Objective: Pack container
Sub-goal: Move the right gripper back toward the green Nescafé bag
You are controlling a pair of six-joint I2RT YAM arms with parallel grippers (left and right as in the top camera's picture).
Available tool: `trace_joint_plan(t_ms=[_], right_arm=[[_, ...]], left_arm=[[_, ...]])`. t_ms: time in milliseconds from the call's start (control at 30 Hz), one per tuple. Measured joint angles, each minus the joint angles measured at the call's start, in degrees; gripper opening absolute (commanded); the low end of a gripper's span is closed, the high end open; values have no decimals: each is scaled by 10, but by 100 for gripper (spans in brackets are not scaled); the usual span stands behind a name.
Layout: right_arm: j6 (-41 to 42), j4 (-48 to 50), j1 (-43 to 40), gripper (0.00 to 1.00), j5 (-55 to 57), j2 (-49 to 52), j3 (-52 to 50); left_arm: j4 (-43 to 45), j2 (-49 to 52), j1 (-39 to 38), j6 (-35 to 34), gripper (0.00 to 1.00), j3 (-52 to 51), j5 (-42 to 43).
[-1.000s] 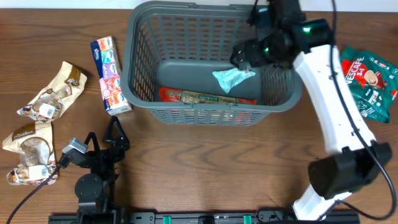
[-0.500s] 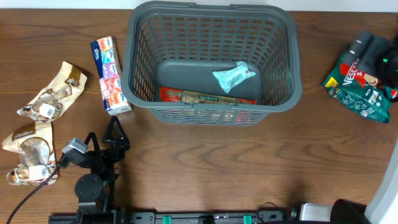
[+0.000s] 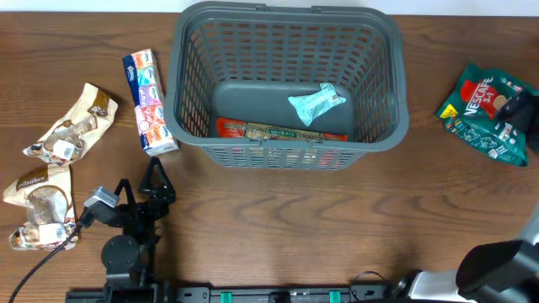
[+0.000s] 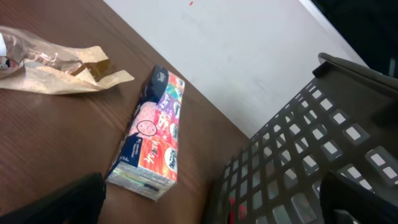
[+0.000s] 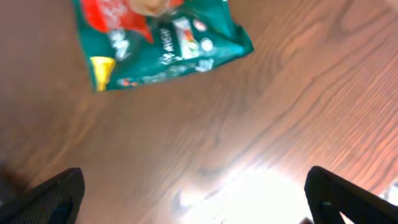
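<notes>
The table (image 3: 337,219) bears the container (image 3: 286,50), colourful box (image 3: 148,101), two beige packets (image 3: 72,126), green Nescafe bag (image 3: 480,109).

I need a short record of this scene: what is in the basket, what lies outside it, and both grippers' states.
container: dark grey basket, upright
inside: pale blue packet; red flat packet by near wall
left of basket: tissue pack; upper beige snack bag; lower beige snack bag
right of basket: green Nescafe packet
left gripper: open, empty
right gripper: open, empty, over the green Nescafe packet

container (image 3: 286,156) 1 | tan bags (image 3: 74,124) 2 | carton (image 3: 149,101) 1 | green pouch (image 3: 478,108) 1 | packets inside (image 3: 316,103) 2
</notes>
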Motion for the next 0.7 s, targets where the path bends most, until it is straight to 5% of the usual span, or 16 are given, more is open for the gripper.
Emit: trace_joint_plan(t_ms=[300, 700], right_arm=[[-2, 106, -79, 99, -48, 2, -151], [-40, 202, -128, 99, -97, 2, -188]], left_arm=[[0, 0, 0, 0, 99, 0, 0], [0, 0, 0, 0, 99, 0, 0]])
